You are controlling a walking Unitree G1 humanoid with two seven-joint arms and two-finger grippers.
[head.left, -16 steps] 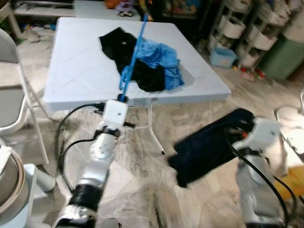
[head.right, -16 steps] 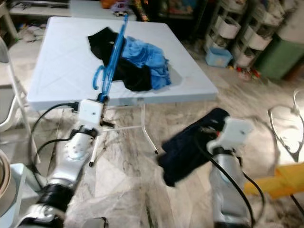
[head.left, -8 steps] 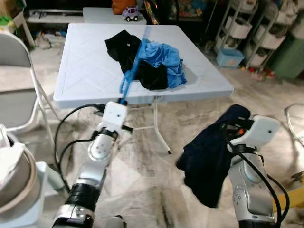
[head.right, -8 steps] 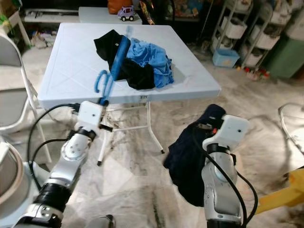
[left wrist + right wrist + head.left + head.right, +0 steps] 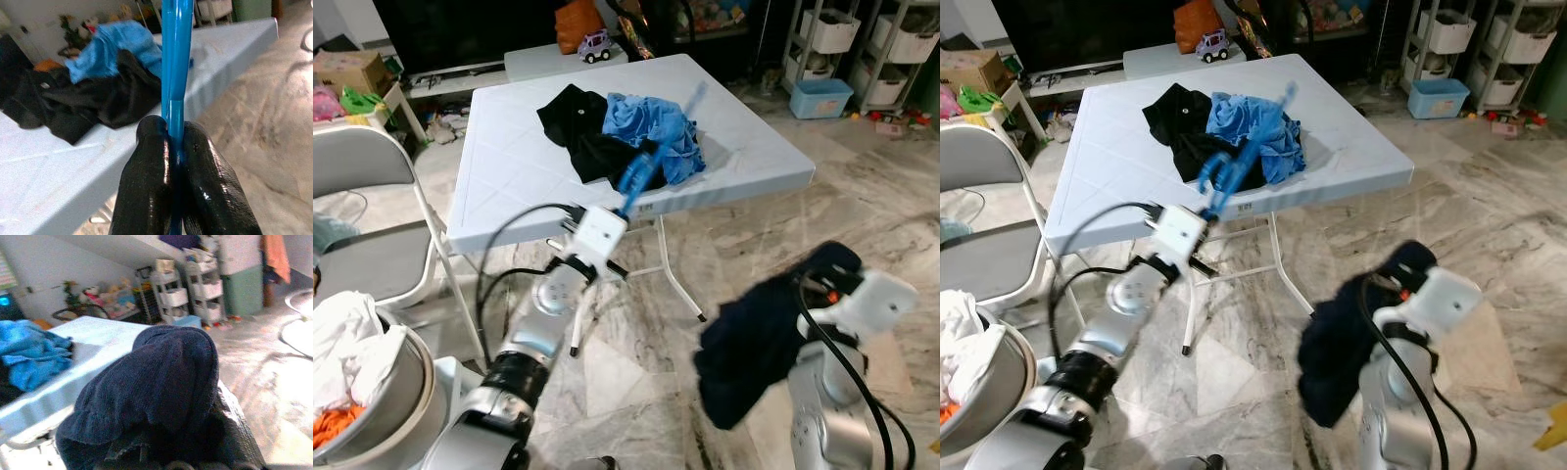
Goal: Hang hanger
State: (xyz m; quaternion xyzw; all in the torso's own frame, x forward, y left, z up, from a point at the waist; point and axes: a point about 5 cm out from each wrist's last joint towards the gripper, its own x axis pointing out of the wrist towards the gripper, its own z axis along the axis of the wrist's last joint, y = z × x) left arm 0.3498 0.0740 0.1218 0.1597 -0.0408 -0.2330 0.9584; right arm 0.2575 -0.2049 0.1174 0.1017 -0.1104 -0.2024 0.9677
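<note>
grip first: left gripper point(image 5: 175, 147) pinching shut on thin blue plastic hanger point(image 5: 641, 168), right gripper point(image 5: 813, 294) carrying draped dark navy garment point(image 5: 759, 343), finger opening impossible to tell. keeping hanger upright, steering clear of white folding table point(image 5: 744, 157).

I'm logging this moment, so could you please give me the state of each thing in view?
Left pincer: shut on the blue hanger, held up off the table.
Right pincer: hidden under the dark garment draped over it.
Table: unfolded, clothes pile on top.
Chair: unfolded.
Basket: holds laundry.
</note>
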